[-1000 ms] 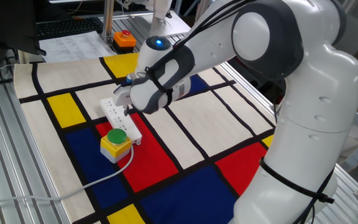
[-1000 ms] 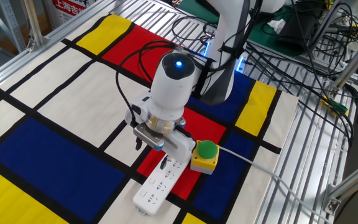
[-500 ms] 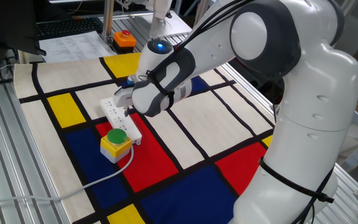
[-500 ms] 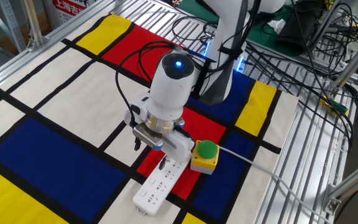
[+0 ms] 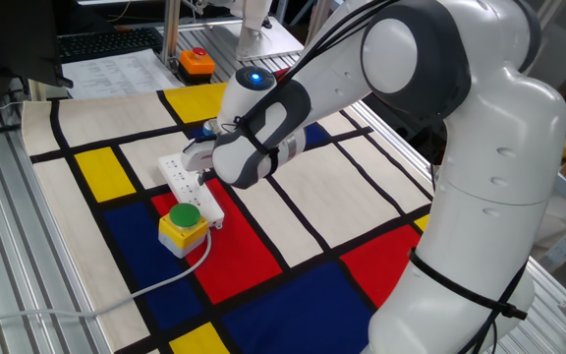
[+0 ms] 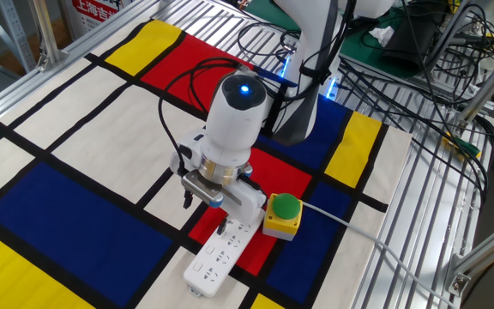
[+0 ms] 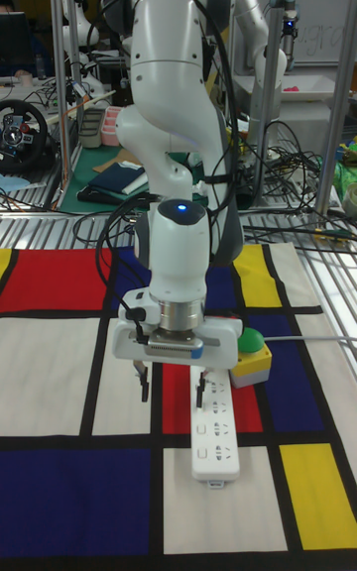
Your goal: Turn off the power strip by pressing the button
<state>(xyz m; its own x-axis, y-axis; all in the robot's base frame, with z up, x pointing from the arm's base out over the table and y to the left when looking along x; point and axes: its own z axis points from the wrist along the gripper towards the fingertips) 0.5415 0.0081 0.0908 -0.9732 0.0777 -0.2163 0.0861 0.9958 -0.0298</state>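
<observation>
— White plastic, long and flat: is that the power strip [image 7: 216, 428] under you?

— Yes. It lies on the checked cloth [image 6: 75, 129] of red, blue, yellow and cream, across a red patch and a cream one. My pincer [image 7: 175, 380] hangs over the end nearest the yellow box [image 6: 281, 222] with the green dome, wrist pointing straight down.

— Are your fingers together or apart?

— Apart. In the tall fixed view one fingertip [image 7: 144, 384] stands off to the side above the cloth, the other [image 7: 203, 391] above the strip itself, with a clear gap between them and nothing held.

— And the button?

— I cannot make it out; my hand covers that end of the strip in all views but one. The free end with its sockets shows plainly in the other fixed view.

— What else is near?

— The yellow box sits just beside the strip. A white cable [image 5: 116, 300] runs off across the blue toward the table edge. Well away, past the cloth, an orange box [image 5: 197, 62] with a red button sits on the metal table [image 5: 8, 236].
</observation>
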